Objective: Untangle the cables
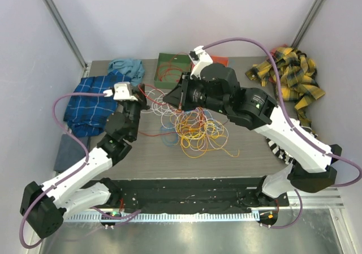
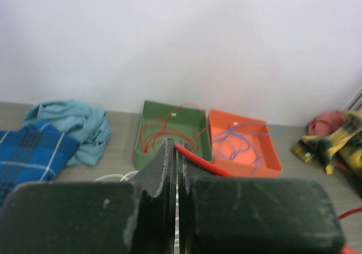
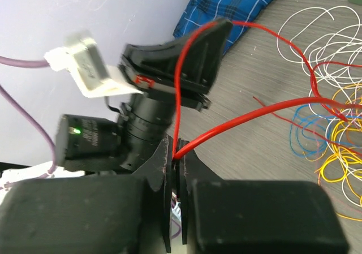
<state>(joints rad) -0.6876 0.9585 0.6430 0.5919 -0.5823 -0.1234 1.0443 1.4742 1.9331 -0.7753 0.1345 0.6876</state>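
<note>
Currently the cables lie in a loose tangle at the middle of the table, between the two arms. Yellow and orange loops are heaped on the near right side of it. White, blue and red strands spread out toward the left and the back. The left gripper has its fingers pressed flat together, and the red cable comes out from between them in its own wrist view. From the right wrist camera the same strand runs up to that gripper's tip. The right gripper is likewise fully closed and pinches the red cable at its fingertips. From there one stretch climbs steeply to the left gripper, and another sweeps off to the right into the tangle, so a short span hangs between the two grippers above the table. Both grippers sit close together just left of the heap, at its far side. Along the back wall a green tray holds coiled red wires. Touching its right side, an orange tray holds bluish ones. A teal cloth and a blue plaid cloth lie at the back left. A yellow plaid cloth lies at the back right, with a reddish cloth just behind it.
</note>
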